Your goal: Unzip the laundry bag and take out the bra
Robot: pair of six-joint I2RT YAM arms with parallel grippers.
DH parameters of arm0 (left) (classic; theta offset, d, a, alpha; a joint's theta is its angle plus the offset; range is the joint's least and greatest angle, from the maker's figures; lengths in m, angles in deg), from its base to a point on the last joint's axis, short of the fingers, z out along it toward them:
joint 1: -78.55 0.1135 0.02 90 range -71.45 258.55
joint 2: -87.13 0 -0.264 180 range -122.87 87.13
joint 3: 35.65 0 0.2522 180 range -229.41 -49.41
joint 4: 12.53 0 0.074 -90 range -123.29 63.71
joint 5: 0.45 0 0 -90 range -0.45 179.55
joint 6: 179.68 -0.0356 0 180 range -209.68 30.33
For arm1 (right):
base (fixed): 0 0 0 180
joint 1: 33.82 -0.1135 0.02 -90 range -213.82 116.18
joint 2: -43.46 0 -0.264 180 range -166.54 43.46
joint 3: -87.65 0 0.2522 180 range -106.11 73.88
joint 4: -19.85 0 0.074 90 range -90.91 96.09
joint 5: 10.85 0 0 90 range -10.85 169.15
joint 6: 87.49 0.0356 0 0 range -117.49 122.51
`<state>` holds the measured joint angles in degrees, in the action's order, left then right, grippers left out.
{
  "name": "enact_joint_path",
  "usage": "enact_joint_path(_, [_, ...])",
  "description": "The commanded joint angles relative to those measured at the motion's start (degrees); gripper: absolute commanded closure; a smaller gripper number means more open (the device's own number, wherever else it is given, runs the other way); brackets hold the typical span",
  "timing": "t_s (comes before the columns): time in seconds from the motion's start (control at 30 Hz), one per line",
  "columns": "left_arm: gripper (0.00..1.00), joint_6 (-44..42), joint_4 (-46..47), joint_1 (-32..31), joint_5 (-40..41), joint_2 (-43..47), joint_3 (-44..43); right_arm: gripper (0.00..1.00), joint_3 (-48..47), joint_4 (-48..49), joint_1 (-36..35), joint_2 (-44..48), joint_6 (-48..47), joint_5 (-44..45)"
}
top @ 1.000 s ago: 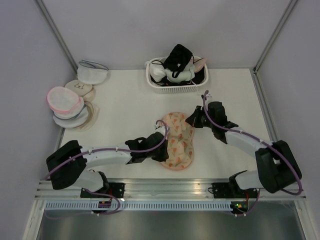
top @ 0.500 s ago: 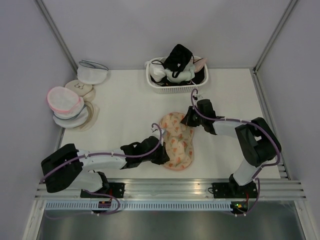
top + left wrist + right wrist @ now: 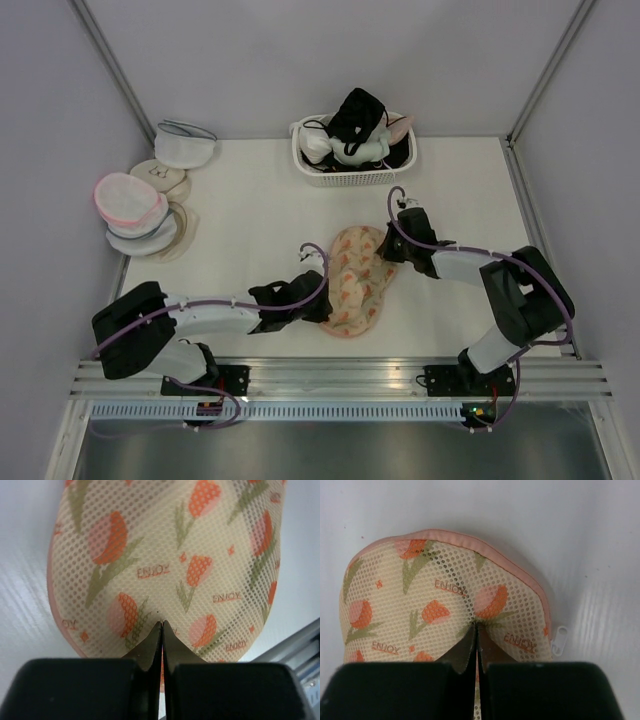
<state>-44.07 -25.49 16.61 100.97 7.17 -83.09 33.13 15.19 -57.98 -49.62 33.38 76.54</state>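
Observation:
The laundry bag (image 3: 357, 278), cream mesh with orange flowers and peach zip edging, lies flat on the white table between my arms. My left gripper (image 3: 322, 304) is at its near-left edge, shut, and pinches the mesh (image 3: 161, 623). My right gripper (image 3: 388, 250) is at its far-right end, shut, and pinches the mesh (image 3: 476, 624). The bag fills the left wrist view (image 3: 165, 555) and the right wrist view (image 3: 440, 595). A white zip pull (image 3: 560, 640) lies at the bag's edge, right of my right fingers. The zip looks closed. The bra is hidden.
A white basket (image 3: 346, 179) with black and whitish garments stands at the back centre. Round white mesh bags with pink or grey rims are stacked at the left (image 3: 130, 205), with another behind them (image 3: 185, 145). A metal rail (image 3: 340, 375) runs along the table's near edge.
My right arm has folded inward and its gripper has come onto the bag's far-right end. The bag's far end has shifted slightly right. My left gripper has stayed at the near-left edge.

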Motion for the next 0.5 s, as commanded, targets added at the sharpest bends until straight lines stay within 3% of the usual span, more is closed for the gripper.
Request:
enact_joint_path(0.0, [0.98, 1.15, -4.58, 1.28, 7.12, 0.51, -2.36, 0.99, 3.92, -6.46, -0.01, 2.46, -0.02, 4.37])
enact_joint_path(0.1, [0.98, 0.1, -2.22, 4.62, 7.74, 1.21, -1.75, 1.0, 6.81, -7.52, -0.71, 6.23, 0.42, 4.63])
enact_joint_path(0.23, [0.98, -2.8, 6.73, 11.64, 2.31, 0.34, -1.57, 1.0, 10.69, -8.66, -2.55, 11.51, 1.3, 4.29])
enact_joint_path(0.47, [0.98, -7.1, 10.97, 20.17, -3.85, -10.71, -8.94, 1.0, 13.94, -12.79, -8.52, 19.06, 6.12, 4.28])
